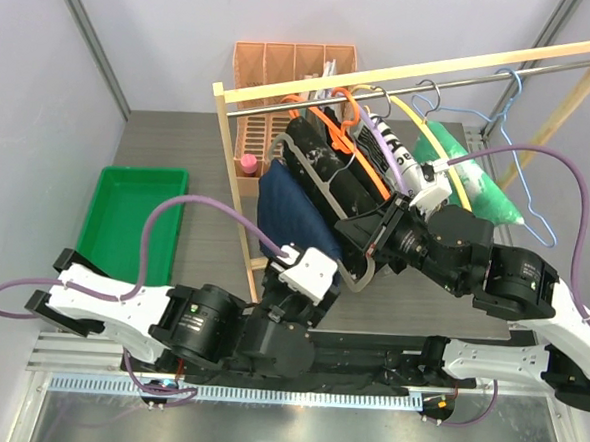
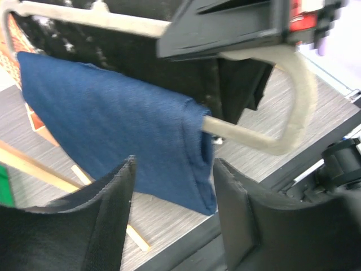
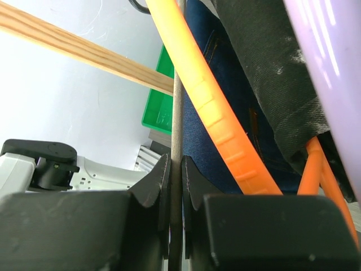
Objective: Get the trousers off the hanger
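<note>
The navy trousers (image 2: 113, 118) lie folded over the lower bar of a grey-beige tiered hanger (image 2: 293, 96). The black speckled trousers (image 2: 141, 56) hang on a separate orange hanger. From overhead the navy pair (image 1: 281, 205) sits left of the speckled pair (image 1: 319, 152). My left gripper (image 2: 175, 164) is open just under the navy pair. Its fingers (image 2: 113, 214) stand either side of the cloth's lower corner without pinching it. My right gripper (image 3: 176, 161) is shut on a thin grey rod of the hanger (image 3: 176, 113), beside the navy cloth (image 3: 225, 113).
The wooden rack rail (image 1: 435, 64) carries an orange hanger (image 1: 352, 114), a blue wire hanger (image 1: 525, 145) and a green garment (image 1: 477, 187). A green tray (image 1: 135, 216) lies at the left. An orange crate (image 1: 284, 65) stands behind the rack.
</note>
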You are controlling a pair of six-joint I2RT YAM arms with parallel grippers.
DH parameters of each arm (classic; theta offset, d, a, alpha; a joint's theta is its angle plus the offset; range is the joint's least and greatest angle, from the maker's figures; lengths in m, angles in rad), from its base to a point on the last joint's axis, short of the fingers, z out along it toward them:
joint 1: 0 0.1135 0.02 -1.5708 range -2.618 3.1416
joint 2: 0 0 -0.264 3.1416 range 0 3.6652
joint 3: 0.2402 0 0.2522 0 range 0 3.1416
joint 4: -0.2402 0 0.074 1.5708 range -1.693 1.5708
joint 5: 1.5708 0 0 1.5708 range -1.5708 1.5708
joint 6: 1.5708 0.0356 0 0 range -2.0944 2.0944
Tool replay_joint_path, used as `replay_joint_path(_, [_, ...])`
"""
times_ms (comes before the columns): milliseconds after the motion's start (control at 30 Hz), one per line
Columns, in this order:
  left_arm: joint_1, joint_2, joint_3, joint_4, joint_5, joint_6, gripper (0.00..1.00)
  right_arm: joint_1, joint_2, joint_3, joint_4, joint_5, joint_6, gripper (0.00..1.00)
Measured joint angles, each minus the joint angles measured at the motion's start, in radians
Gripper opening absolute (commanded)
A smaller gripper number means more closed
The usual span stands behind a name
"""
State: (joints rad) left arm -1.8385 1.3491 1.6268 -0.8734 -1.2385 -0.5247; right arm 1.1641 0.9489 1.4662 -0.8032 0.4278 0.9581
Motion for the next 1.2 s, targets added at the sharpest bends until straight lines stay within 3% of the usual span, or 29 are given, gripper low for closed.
replay_joint_path(233, [0.013, 0.100, 0.072, -0.027, 0.000, -0.058, 0.60, 0.000, -0.002, -0.017, 0.026, 0.014, 0.024, 0.01])
replay_joint_path(400, [0.051, 0.171, 0.140, -0.178, -0.010, -0.198, 0.51, 0.000, -0.002, -0.027, 0.041, 0.030, 0.045, 0.01])
replay_joint_path(467, [0.072, 0.173, 0.140, -0.211, -0.009, -0.232, 0.47, 0.000, -0.001, -0.029, 0.048, 0.030, 0.052, 0.01])
replay_joint_path(800, [0.163, 0.097, 0.061, -0.241, -0.008, -0.314, 0.45, 0.002, 0.003, -0.050, 0.090, 0.032, 0.084, 0.01])
replay_joint_path(1000, [0.199, 0.038, -0.010, -0.204, 0.010, -0.312, 0.50, 0.002, 0.003, -0.070, 0.119, 0.034, 0.104, 0.01])
replay_joint_path(1200, [0.212, -0.017, -0.076, -0.127, 0.070, -0.279, 0.64, 0.002, 0.003, -0.076, 0.129, 0.041, 0.116, 0.01])
